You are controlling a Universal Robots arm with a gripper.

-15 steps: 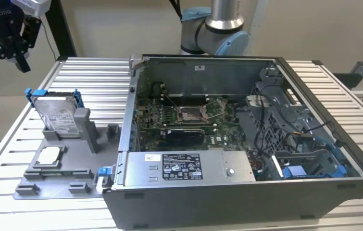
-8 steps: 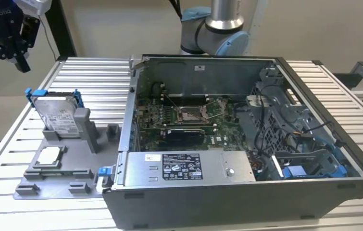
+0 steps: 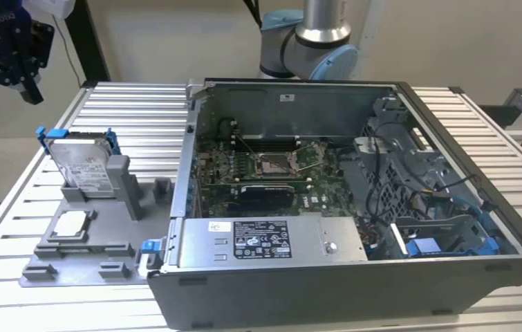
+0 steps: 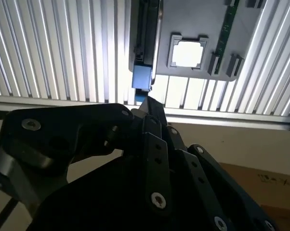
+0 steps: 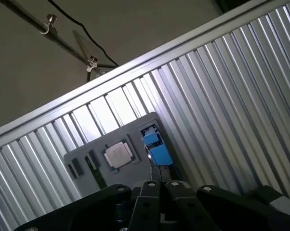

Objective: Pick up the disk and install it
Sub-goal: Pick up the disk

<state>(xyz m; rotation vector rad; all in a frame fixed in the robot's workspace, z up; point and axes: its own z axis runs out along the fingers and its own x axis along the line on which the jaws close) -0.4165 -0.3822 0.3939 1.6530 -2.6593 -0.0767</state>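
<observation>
Laid open on its side, likely for access, the computer case (image 3: 334,283) sits nearest, the gripper (image 3: 28,91), jaws closed on nothing, hanging well above the disk (image 3: 81,162), stood upright in a grey holder (image 3: 86,238), apparently for gripping.

Open air at 12 o'clock of the disk (image 3: 81,162) in the exterior view; at 3 o'clock a grey post (image 3: 119,187), then the computer case (image 3: 334,294)

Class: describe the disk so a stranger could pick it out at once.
Find the open computer case on the ribbed table; to the exterior view's left lies a grey tray. At its far end the disk stands on edge. Its blue bracket and white label set it apart from the square chip lying flat nearby.
</observation>
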